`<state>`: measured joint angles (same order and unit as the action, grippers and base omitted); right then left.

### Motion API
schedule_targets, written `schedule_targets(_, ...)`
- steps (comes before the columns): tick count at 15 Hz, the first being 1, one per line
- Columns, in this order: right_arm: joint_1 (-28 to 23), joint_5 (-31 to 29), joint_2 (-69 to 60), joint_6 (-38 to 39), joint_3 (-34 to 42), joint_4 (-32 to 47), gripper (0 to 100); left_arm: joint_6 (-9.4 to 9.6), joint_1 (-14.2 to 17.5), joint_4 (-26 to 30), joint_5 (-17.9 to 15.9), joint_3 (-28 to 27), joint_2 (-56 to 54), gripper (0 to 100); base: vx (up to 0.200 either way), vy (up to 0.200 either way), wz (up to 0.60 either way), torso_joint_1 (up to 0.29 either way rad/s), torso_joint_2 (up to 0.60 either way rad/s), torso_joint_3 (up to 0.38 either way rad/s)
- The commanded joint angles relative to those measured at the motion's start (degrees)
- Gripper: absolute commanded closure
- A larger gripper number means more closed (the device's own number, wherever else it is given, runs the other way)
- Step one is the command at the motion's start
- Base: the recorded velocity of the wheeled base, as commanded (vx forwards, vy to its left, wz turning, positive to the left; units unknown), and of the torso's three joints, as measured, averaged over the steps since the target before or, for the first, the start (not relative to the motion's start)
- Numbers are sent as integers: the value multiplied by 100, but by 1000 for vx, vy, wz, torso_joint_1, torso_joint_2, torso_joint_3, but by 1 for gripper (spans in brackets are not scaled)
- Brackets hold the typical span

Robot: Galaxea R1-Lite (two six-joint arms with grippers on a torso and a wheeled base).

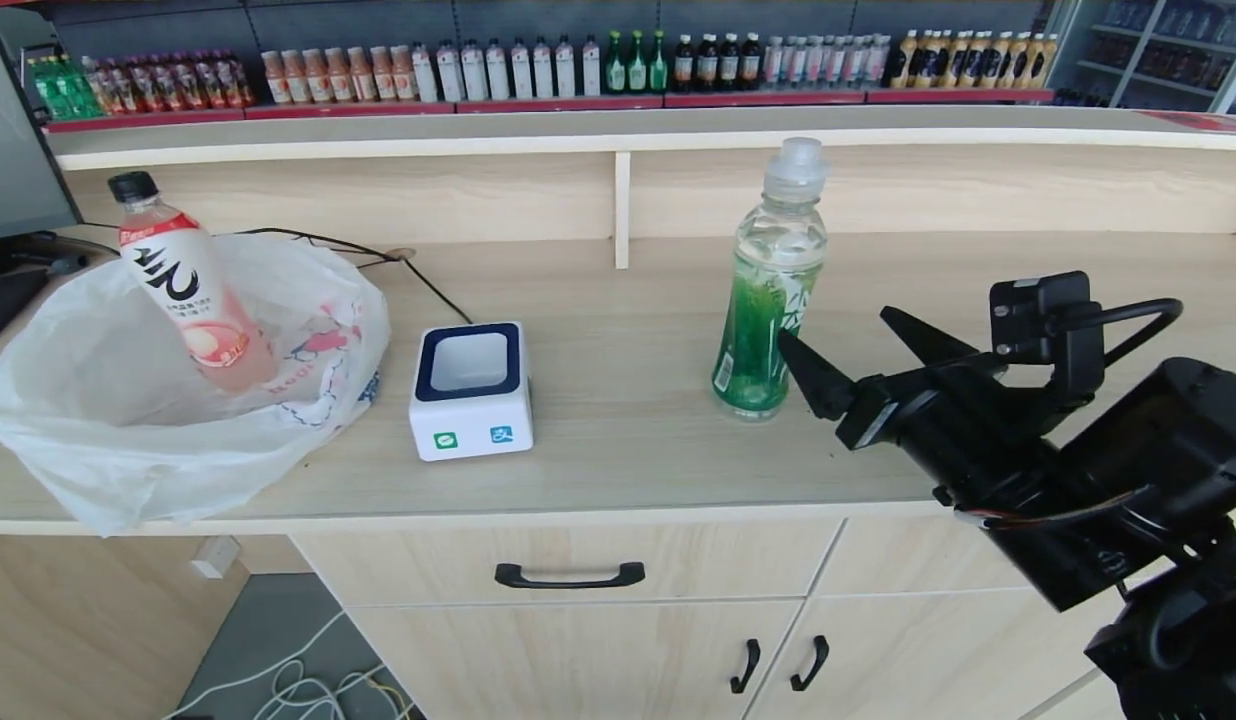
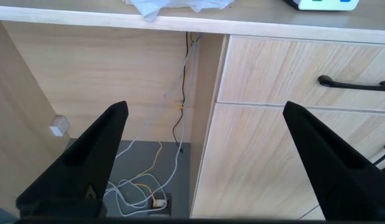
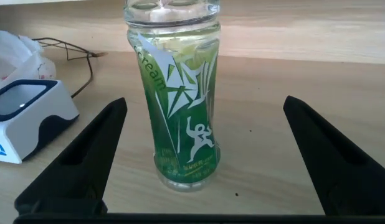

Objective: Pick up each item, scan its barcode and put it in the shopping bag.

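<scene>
Right gripper point(image 1: 833, 325) sits wide open at the green bottle's point(image 1: 768, 300) three o'clock, squared to its upright body for a side grab (nothing held yet), while scanner point(image 1: 471, 390) and shopping bag point(image 1: 68, 440) wait on the desk point(image 1: 628, 450) toward nine o'clock.

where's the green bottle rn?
In the head view the green bottle stands upright on the counter, to the right of the scanner. It is just ahead of the open right gripper and not held.
</scene>
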<state>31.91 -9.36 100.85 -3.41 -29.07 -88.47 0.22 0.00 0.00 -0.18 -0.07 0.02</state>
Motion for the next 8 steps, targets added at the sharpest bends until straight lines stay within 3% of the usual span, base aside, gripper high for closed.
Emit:
schedule_targets(1, 52, 5, 189, -72, -98, -4, 0, 4, 0, 0, 1, 7, -2, 0, 0, 0, 0, 0, 0, 0)
schedule_targets(8, 500, -901, 743, -274, -819, 40, 0, 4, 0, 0, 1, -1, -2, 0, 0, 0, 0, 0, 0, 0)
